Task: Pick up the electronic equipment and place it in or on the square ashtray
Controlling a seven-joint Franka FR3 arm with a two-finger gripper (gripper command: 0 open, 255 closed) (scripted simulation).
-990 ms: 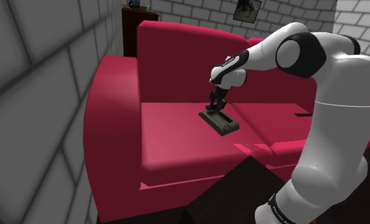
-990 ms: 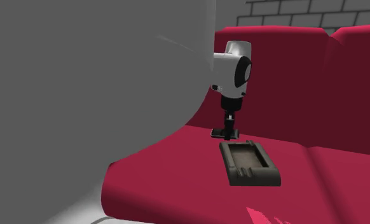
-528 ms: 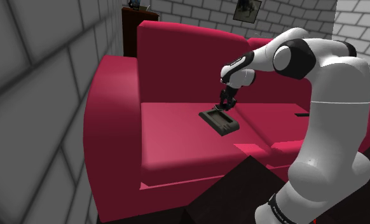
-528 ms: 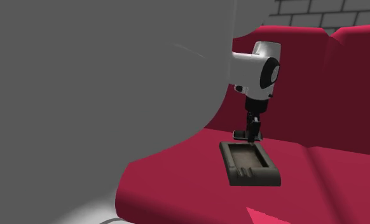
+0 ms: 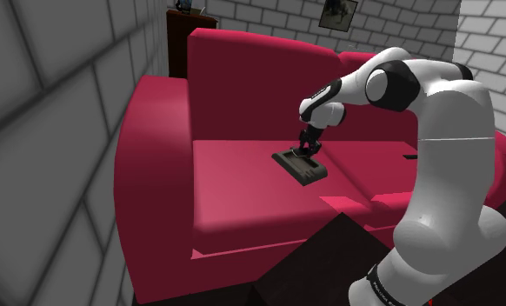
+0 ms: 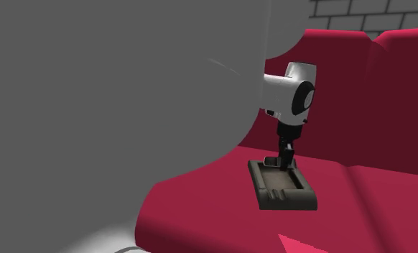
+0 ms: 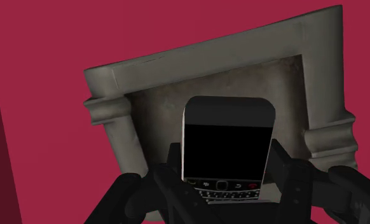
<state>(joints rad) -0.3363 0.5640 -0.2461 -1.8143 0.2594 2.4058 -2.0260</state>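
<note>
Over ashtray (image 7: 209, 54) hollow, gripper (image 7: 226, 181) clasps phone (image 7: 227, 140).

Phone (image 7: 227, 147) over ashtray (image 7: 209, 54) (ashtray on sofa seat (image 5: 234, 182)).

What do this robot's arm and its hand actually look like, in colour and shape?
The arm is thick and rounded, built of smooth white segments with dark joints between them. A dark band circles it near the base. It ends in a small all-black gripper with two chunky, jointed fingers.
</note>
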